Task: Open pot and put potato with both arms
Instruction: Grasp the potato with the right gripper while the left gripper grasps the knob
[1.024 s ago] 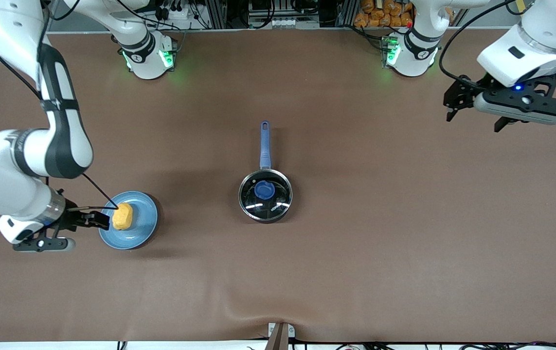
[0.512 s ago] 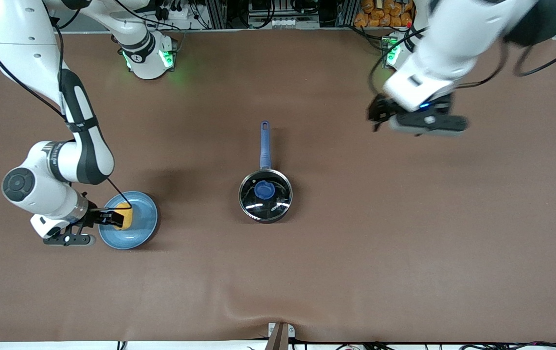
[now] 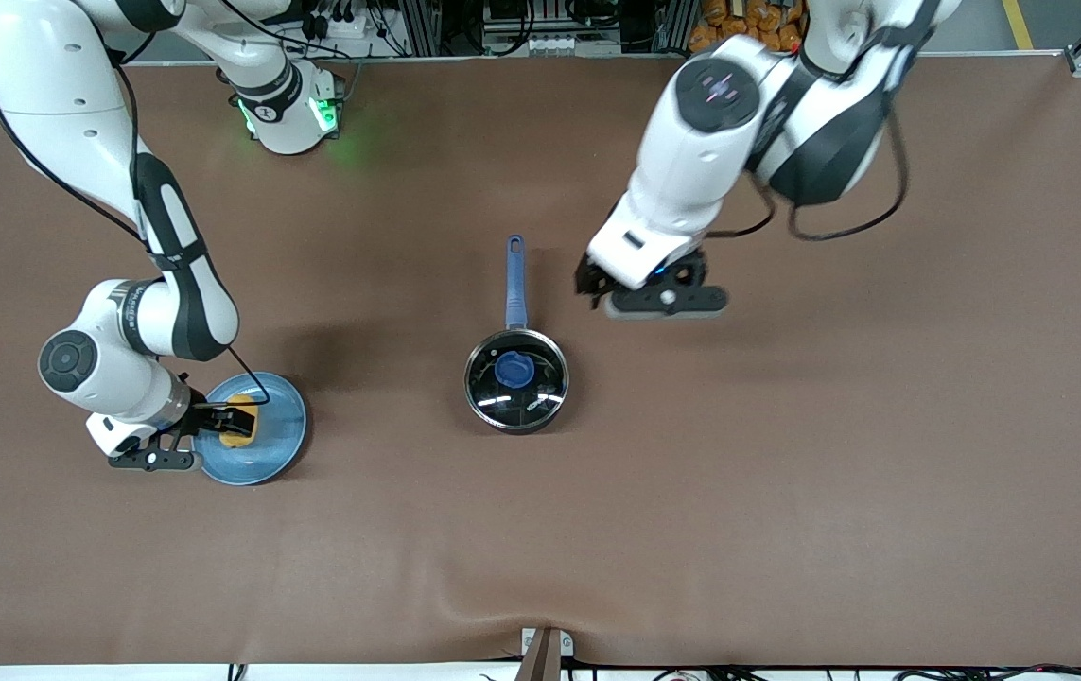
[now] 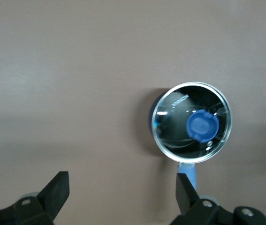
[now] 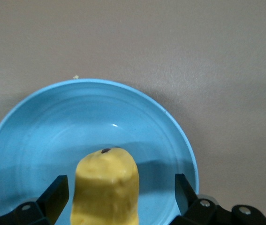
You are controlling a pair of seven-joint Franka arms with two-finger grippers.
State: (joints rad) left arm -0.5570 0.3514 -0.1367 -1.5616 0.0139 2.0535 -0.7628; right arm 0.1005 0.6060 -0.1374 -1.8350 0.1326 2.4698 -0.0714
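The black pot (image 3: 515, 380) stands mid-table with its glass lid and blue knob (image 3: 514, 369) on, its blue handle (image 3: 514, 284) pointing toward the robots' bases. My left gripper (image 3: 591, 282) is open and empty, up over the table beside the handle. In the left wrist view (image 4: 122, 187) the lidded pot (image 4: 170, 126) lies ahead of its fingers. The yellow-orange potato (image 3: 239, 422) sits on a light-blue plate (image 3: 280, 426). My right gripper (image 3: 228, 422) is open, low at the plate. In the right wrist view (image 5: 119, 193) its fingers stand apart on either side of the potato (image 5: 107, 180).
The light-blue plate (image 5: 100, 112) lies toward the right arm's end of the table. A brown mat (image 3: 786, 473) covers the whole table. A small clamp (image 3: 545, 653) sits at the table's edge nearest the front camera.
My left arm has swung from its end of the table in toward the pot's handle. My right gripper has come down over the plate, so its open fingers now flank the potato.
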